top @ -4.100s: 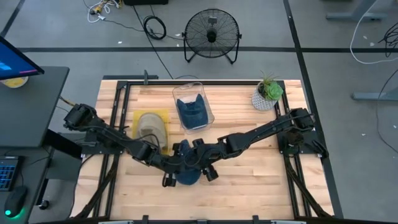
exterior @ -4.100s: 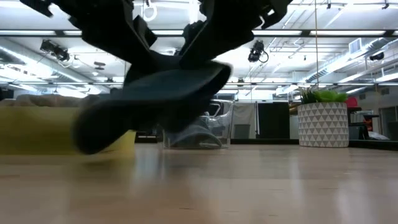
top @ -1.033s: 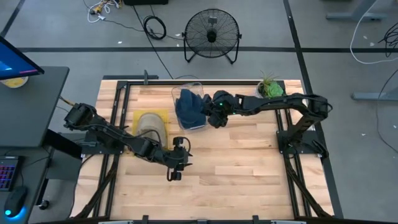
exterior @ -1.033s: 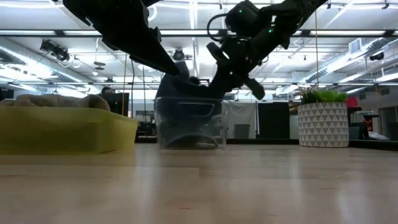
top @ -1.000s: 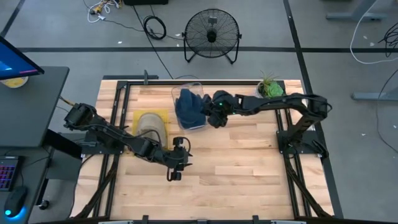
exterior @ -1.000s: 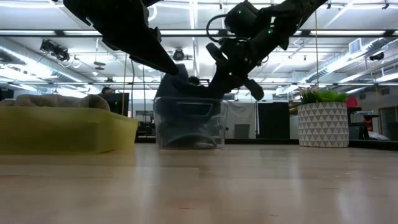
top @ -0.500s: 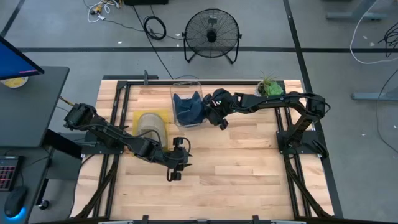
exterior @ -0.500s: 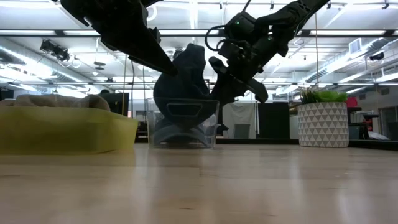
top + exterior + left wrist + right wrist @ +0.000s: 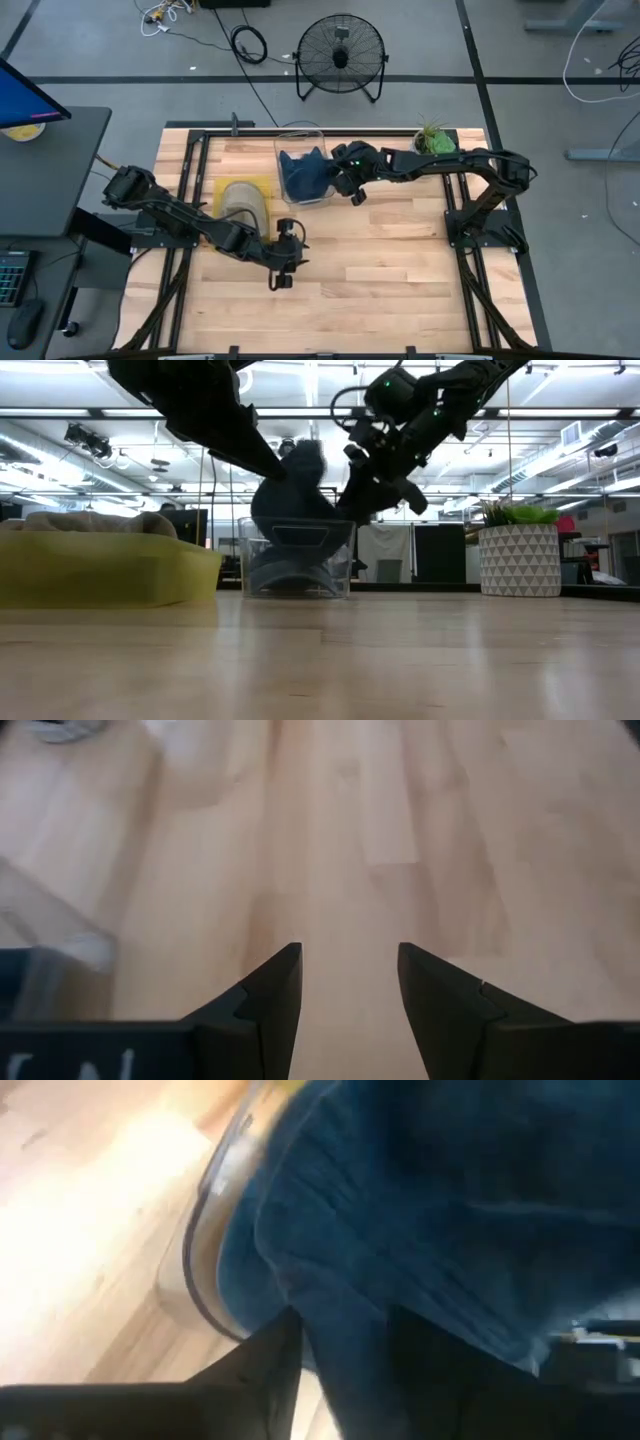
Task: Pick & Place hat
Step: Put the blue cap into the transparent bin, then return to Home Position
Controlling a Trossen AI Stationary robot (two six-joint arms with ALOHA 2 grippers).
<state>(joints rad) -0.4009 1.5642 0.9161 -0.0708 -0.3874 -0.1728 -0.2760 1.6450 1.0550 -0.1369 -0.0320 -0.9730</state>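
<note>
- Blue hat (image 9: 304, 172) sat bunched in the clear bin (image 9: 290, 143) at the back middle of the wooden table (image 9: 400, 270); in the low view the hat (image 9: 292, 490) stuck up above the bin (image 9: 296, 560) rim.
- Right gripper (image 9: 338, 180) was at the bin's right edge, against the hat; arm reached in from the right side.
- Right wrist view: blue knit hat (image 9: 420, 1210) filled most of the frame, cloth lay between the two dark fingers (image 9: 262, 1370), bin's curved rim (image 9: 200, 1250) beside it. Fingers looked part open around the cloth.
- Left gripper (image 9: 281, 268) hovered over bare table near the front middle, well apart from the bin.
- Left wrist view: fingers (image 9: 275, 990) spread apart, nothing between them, only wood below.
- Yellow tray (image 9: 262, 185) with a tan hat (image 9: 240, 203) in it sat just left of the bin.
- Potted plant (image 9: 431, 148) in white pot at the back right corner.
- Floor fan (image 9: 341, 56) stood behind the table.
</note>
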